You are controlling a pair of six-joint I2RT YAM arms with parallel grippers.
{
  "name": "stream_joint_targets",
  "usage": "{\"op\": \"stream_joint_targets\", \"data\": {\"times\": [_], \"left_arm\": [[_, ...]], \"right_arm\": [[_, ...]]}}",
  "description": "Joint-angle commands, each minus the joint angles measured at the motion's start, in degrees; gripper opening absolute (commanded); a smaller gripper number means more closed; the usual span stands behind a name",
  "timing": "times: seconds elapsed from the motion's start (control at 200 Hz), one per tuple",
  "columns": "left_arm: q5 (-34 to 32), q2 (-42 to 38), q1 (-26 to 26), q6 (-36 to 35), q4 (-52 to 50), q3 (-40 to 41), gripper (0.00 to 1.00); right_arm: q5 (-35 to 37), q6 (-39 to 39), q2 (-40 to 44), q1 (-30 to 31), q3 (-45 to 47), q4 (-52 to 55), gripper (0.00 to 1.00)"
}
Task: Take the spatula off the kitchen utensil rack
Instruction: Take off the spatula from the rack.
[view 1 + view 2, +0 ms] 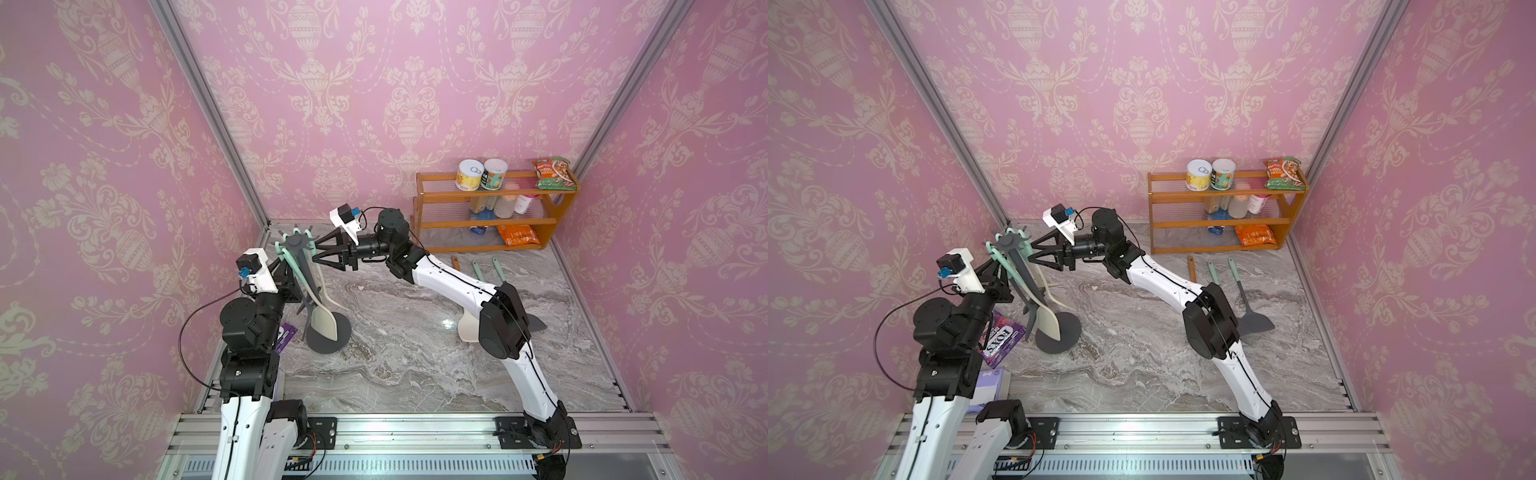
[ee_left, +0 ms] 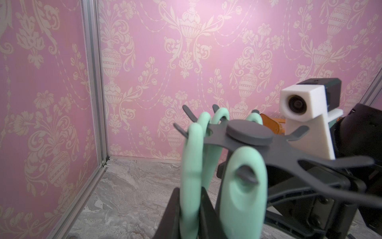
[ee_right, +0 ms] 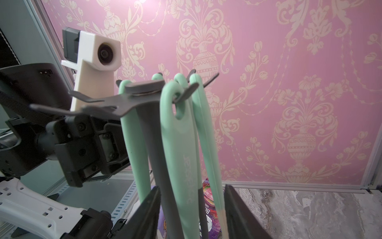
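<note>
The kitchen utensil rack [image 1: 332, 336] [image 1: 1064, 332] stands at the back left, with its hooked crown [image 2: 248, 132] [image 3: 142, 87] carrying several mint-handled utensils. One is a spatula with a beige head [image 1: 323, 322] [image 1: 1047, 324]. My left gripper [image 2: 190, 202] [image 1: 286, 269] is shut on its mint handle [image 2: 190, 165], just below the crown. From the other side my right gripper [image 3: 192, 207] [image 1: 318, 251] stands open, its jaws on either side of the pole and two hanging handles, pinching nothing.
An orange wooden shelf [image 1: 494, 224] with cans and packets stands at the back right. In front of it a dark grey turner [image 1: 1254, 320] and other loose utensils lie on the marble top. A purple candy bag [image 1: 1000, 336] lies by the left arm. The walls meet just behind the rack.
</note>
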State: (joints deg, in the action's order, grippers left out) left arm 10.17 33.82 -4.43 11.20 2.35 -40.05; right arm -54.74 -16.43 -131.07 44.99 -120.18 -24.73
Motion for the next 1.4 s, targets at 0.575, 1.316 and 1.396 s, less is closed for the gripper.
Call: {"op": "stream_joint_targets", "data": {"times": [0.575,1.316,1.396], "left_arm": [[0.9,-0.1,-0.1,0.4,-3.9,0.3,0.00],[0.6,-0.4,-0.1,0.3,-3.9,0.6,0.00],[0.6,-0.3,-0.1,0.4,-3.8,0.6,0.00]], "right_arm": [[3.9,6.4,3.4,2.2,4.5,3.3,0.05],[31.0,29.4,12.1,6.7,11.0,6.0,0.00],[32.6,29.8,13.5,6.7,13.3,3.8,0.00]]}}
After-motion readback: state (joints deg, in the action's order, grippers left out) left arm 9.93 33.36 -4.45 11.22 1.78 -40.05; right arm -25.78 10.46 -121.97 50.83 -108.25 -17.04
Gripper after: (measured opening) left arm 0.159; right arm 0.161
